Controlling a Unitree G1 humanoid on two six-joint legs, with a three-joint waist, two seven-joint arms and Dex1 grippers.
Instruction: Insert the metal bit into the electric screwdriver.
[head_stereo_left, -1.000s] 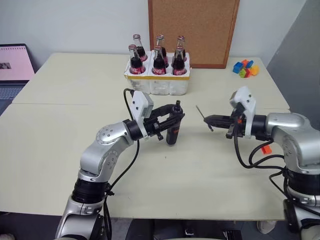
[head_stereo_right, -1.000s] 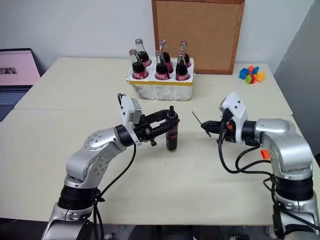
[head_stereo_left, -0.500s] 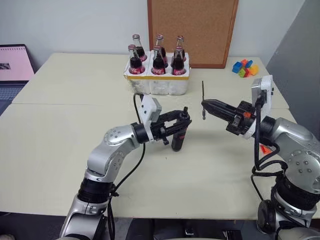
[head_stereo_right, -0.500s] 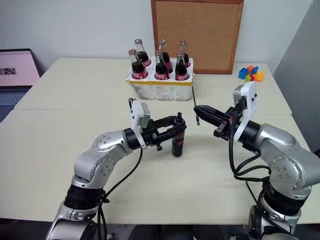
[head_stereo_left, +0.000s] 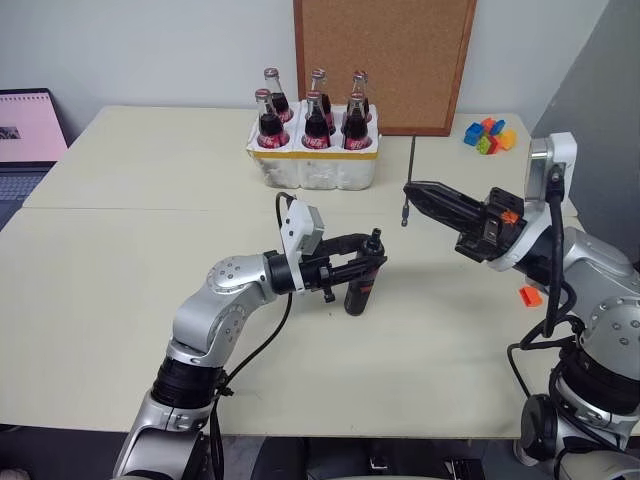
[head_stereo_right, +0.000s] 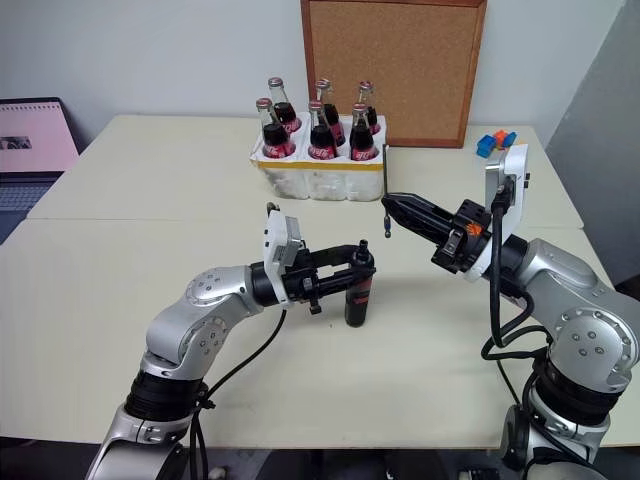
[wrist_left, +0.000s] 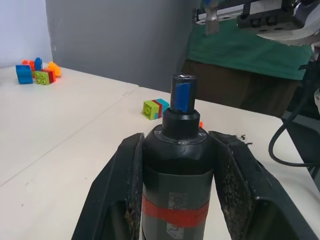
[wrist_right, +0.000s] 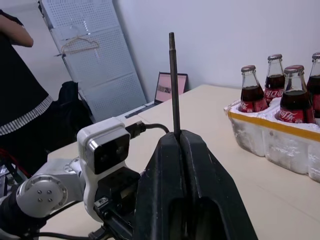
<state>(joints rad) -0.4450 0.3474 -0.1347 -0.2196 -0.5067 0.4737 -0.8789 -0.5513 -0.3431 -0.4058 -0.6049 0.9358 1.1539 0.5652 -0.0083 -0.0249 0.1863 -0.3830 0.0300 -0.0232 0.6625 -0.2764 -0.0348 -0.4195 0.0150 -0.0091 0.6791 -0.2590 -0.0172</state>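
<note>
The electric screwdriver (head_stereo_left: 358, 290), black with a red band, stands upright at the table's middle, nose up. My left gripper (head_stereo_left: 372, 262) is shut on its body from the left, one finger (wrist_left: 120, 195) on each side of the barrel (wrist_left: 175, 165). I cannot tell whether its base touches the table. My right gripper (head_stereo_left: 412, 190) is shut on the metal bit (head_stereo_right: 386, 185), a thin dark rod held upright (wrist_right: 173, 85). The bit hangs to the right of and above the screwdriver's nose, apart from it.
A white crate of cola bottles (head_stereo_left: 315, 150) stands behind the screwdriver, with a cork board (head_stereo_left: 385, 60) at the wall. Toy bricks (head_stereo_left: 490, 135) lie at the far right, an orange block (head_stereo_left: 530, 295) under my right arm, a laptop (head_stereo_left: 30, 130) far left. A person (wrist_right: 20, 100) stands nearby.
My right gripper has risen, come in toward the screwdriver and rolled, so the bit has swung from slanted to upright. The left gripper and screwdriver shifted slightly right and down.
</note>
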